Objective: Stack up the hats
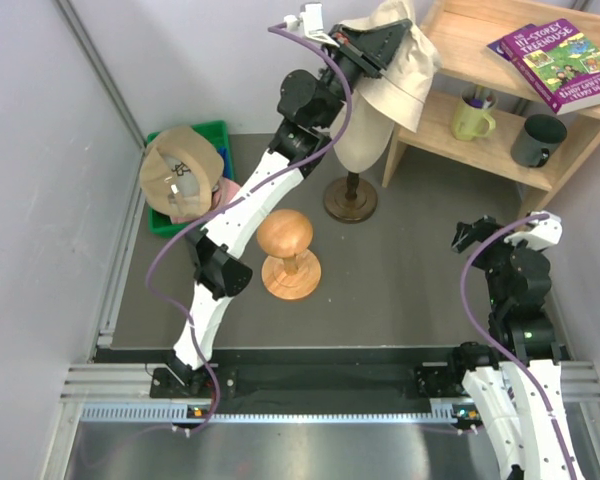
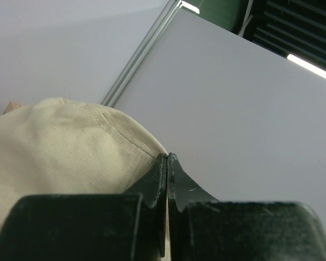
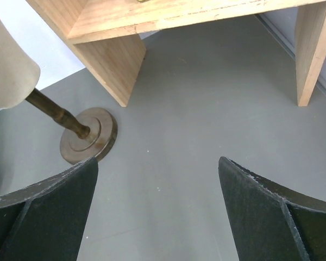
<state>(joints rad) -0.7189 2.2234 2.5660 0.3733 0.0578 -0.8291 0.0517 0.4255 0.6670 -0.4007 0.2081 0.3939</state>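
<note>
My left gripper [image 1: 388, 42] is raised at the back and shut on the cream bucket hat [image 1: 408, 70]. The hat hangs from it, above and just right of the cream head form [image 1: 363, 138]. In the left wrist view the fingers [image 2: 167, 159] are pressed together on a thin fold of the hat [image 2: 60, 147]. A tan cap [image 1: 180, 170] lies upside down on a pink cap [image 1: 226, 190] in the green bin [image 1: 216, 133] at the left. My right gripper [image 1: 470, 235] is open and empty, well above the grey table at the right [image 3: 157, 179]. The white cap is out of view, and a bit of blue shows in the bin beside the tan cap.
A round-topped wooden stand [image 1: 286, 250] is mid-table. The head form's brown round base [image 1: 350, 200] also shows in the right wrist view [image 3: 88, 135]. A wooden shelf [image 1: 460, 135] at the back right holds a purple book [image 1: 560, 62], a yellow-green mug [image 1: 472, 120] and a dark cup [image 1: 537, 140].
</note>
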